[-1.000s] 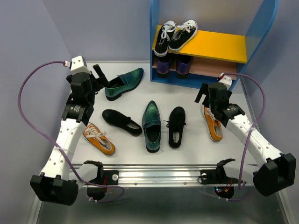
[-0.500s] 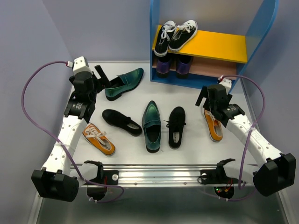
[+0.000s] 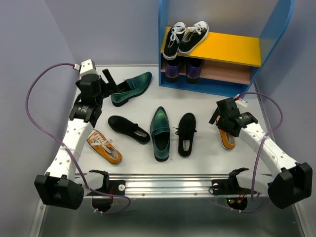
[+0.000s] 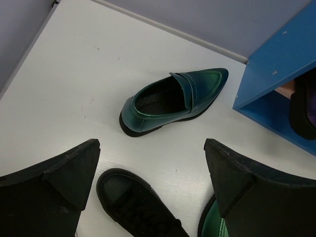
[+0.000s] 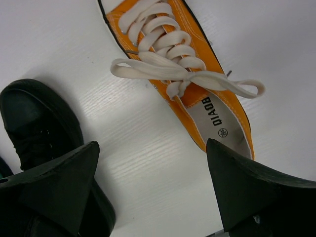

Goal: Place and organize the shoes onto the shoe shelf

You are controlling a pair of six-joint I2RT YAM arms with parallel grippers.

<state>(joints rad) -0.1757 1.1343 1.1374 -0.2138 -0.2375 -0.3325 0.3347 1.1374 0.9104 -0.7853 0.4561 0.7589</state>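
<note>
Near the blue-sided two-tier shoe shelf [image 3: 270, 49], none of your six loose shoes [image 3: 161, 131] is racked; left gripper [image 4: 150, 148] and right gripper [image 5: 151, 145] hover spread wide, empty-handed.

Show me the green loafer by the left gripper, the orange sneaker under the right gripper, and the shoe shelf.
Green loafer [image 4: 170, 101], left wrist view, inside its opening.
Orange sneaker [image 5: 174, 78], right wrist view, on the lace knot.
Shoe shelf [image 3: 232, 49], top external view, bare yellow upper board.
</note>
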